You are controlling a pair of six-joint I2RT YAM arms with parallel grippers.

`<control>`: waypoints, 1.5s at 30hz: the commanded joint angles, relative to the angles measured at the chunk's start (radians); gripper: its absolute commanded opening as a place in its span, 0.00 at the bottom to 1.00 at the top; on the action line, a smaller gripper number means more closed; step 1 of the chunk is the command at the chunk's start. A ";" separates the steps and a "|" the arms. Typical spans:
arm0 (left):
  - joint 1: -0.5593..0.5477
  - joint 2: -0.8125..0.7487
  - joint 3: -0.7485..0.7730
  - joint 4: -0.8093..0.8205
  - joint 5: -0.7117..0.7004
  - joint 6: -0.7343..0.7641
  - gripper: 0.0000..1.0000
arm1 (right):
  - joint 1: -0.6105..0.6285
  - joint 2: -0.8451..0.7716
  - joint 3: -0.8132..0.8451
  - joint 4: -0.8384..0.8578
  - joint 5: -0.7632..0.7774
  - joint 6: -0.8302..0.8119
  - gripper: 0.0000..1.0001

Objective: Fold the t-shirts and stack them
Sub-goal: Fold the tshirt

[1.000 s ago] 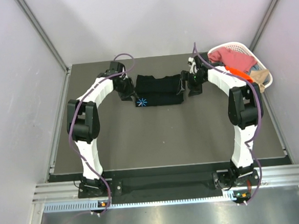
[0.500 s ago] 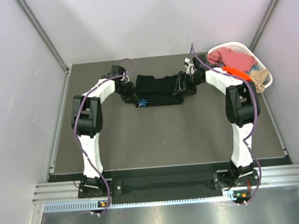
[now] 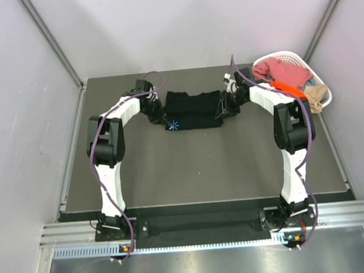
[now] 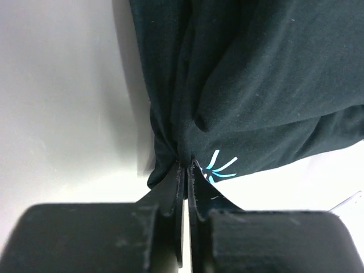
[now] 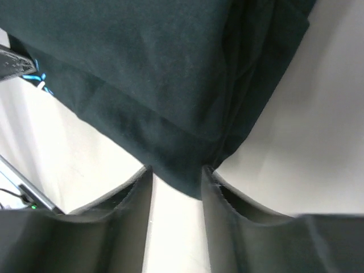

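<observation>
We flanked the black t-shirt (image 3: 192, 106), upper centre.
Left gripper (image 4: 185, 169) pinched its edge; right gripper (image 5: 176, 179) straddled a corner, narrowly parted.

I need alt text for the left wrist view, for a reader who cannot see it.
The left gripper, seen from just behind its fingers, is shut on the edge of a black shirt beside its light-blue starburst mark. The shirt lies bunched on a pale table.
</observation>
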 commanded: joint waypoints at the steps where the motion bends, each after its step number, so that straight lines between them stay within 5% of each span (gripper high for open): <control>1: 0.002 0.011 -0.023 0.008 0.022 0.003 0.00 | 0.002 0.013 -0.021 0.037 -0.057 0.007 0.27; 6: -0.001 -0.042 -0.136 -0.013 0.005 0.014 0.00 | 0.002 -0.041 -0.152 0.077 -0.054 0.038 0.01; 18: -0.017 -0.309 -0.474 -0.019 0.012 -0.019 0.00 | 0.002 -0.303 -0.434 0.057 -0.037 -0.002 0.00; 20: -0.019 -0.352 -0.497 -0.030 -0.008 -0.040 0.05 | 0.002 -0.328 -0.446 0.040 -0.024 -0.008 0.19; 21: -0.021 -0.367 -0.498 -0.044 -0.034 -0.039 0.15 | 0.004 -0.354 -0.445 0.019 0.026 -0.010 0.44; 24: -0.024 -0.409 -0.436 -0.120 -0.131 -0.006 0.31 | 0.031 -0.380 -0.373 -0.054 0.135 -0.036 0.58; 30: -0.056 -0.475 -0.324 -0.159 -0.222 0.015 0.32 | 0.178 -0.327 -0.172 -0.147 0.353 0.030 0.59; 37: -0.102 -0.402 -0.379 -0.009 -0.061 -0.094 0.30 | 0.363 -0.190 -0.083 -0.099 0.485 0.199 0.56; 45: -0.106 -0.320 -0.396 0.043 -0.103 -0.146 0.29 | 0.449 -0.055 0.002 -0.075 0.610 0.251 0.54</control>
